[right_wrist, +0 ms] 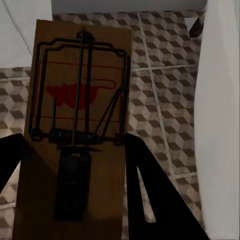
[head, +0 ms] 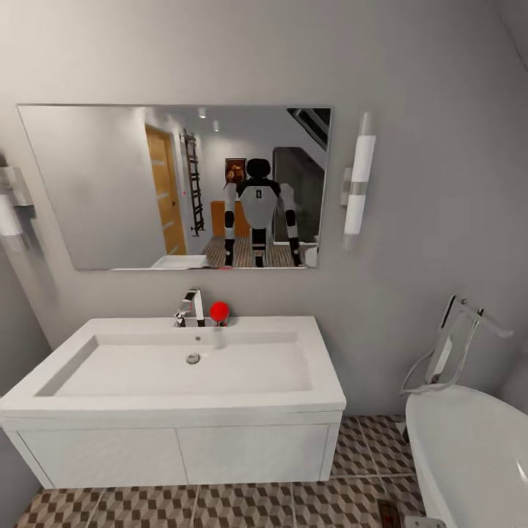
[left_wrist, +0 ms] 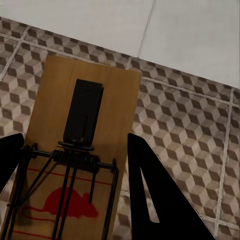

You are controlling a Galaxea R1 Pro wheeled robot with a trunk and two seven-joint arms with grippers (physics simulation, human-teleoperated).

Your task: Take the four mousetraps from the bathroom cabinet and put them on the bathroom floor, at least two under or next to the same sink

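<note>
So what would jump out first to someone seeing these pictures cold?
Probably the mirror on the wall above the white sink, showing the robot's own reflection. Next, each wrist view shows a mousetrap between dark fingers over the cube-patterned bathroom floor: the left mousetrap and the right mousetrap, each printed with a red mouse. The bathtub curves in to the sink's right.

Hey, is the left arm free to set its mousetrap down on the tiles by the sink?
Probably yes: the left gripper holds a mousetrap over bare floor tiles, with nothing lying underneath.
</note>
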